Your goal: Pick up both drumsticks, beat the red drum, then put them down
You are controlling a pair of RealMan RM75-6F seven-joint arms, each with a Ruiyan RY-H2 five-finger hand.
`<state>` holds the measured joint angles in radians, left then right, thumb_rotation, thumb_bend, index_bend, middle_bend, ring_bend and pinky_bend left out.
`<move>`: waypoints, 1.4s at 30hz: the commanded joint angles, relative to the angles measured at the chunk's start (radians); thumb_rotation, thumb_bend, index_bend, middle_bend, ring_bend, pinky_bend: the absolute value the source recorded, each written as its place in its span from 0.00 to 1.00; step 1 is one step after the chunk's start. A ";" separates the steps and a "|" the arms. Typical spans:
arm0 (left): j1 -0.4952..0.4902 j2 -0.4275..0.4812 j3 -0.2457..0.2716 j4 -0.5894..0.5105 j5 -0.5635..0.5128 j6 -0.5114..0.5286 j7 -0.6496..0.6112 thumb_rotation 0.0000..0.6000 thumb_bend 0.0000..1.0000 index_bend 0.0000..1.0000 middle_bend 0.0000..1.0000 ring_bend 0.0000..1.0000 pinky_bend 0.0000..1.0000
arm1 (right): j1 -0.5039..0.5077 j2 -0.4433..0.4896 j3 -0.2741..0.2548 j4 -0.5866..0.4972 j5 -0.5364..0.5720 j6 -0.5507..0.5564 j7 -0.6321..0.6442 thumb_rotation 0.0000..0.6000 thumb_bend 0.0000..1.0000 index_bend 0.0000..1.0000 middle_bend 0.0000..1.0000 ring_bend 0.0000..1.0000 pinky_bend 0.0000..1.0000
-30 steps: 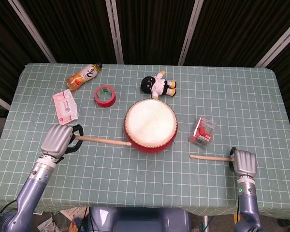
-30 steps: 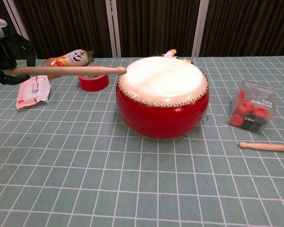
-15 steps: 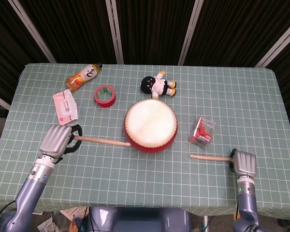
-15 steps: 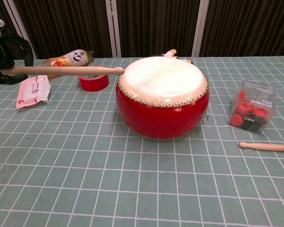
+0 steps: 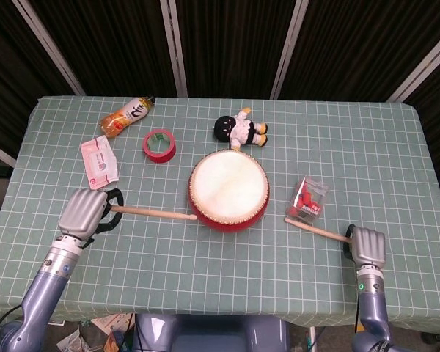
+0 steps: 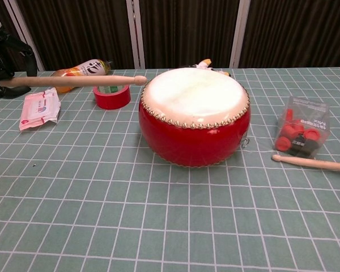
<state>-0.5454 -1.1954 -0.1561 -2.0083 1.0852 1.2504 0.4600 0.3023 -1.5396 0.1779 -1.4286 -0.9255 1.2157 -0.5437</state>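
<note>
The red drum (image 5: 228, 191) sits near the middle of the table (image 5: 396, 147), skin up, so that both arms can reach it from either side. The left hand (image 5: 85, 211), near the table's left edge toward the front, is closed round the butt of the left drumstick (image 5: 152, 213); in the chest view the stick is lifted off the cloth and held about level, its tip just short of the drum's rim, which looks like a ready position for a stroke. The right hand (image 5: 367, 246), near the front right corner, covers the butt of the right drumstick (image 5: 317, 230), whose shaft angles toward the drum and ends beside the clear box of red pieces (image 5: 309, 199). The fingers are hidden under the hand's back, so a firm grasp seems likely but cannot be confirmed; the stick lies low, close to the cloth or on it. Along the far side lie a bottle (image 5: 126, 116), a tissue pack (image 5: 98, 162), a roll of red tape (image 5: 159, 144) and a doll (image 5: 240, 130), all out of the sticks' path.
</note>
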 commanded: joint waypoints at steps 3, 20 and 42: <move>0.007 0.014 -0.003 -0.005 0.003 0.004 -0.015 1.00 0.56 0.77 1.00 1.00 1.00 | -0.004 0.112 0.039 -0.174 -0.014 0.038 0.014 1.00 0.49 0.94 1.00 1.00 1.00; 0.013 0.059 -0.035 0.012 -0.011 -0.005 -0.086 1.00 0.56 0.77 1.00 1.00 1.00 | -0.057 0.444 0.211 -0.487 0.135 -0.039 0.340 1.00 0.49 0.95 1.00 1.00 1.00; -0.129 0.086 -0.173 0.126 -0.201 -0.133 -0.088 1.00 0.56 0.77 1.00 1.00 1.00 | 0.134 0.452 0.178 -0.660 0.168 0.013 0.095 1.00 0.49 0.95 1.00 1.00 1.00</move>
<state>-0.6718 -1.1110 -0.3271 -1.8842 0.8873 1.1198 0.3732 0.4170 -1.0723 0.3646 -2.0885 -0.7754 1.2165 -0.4267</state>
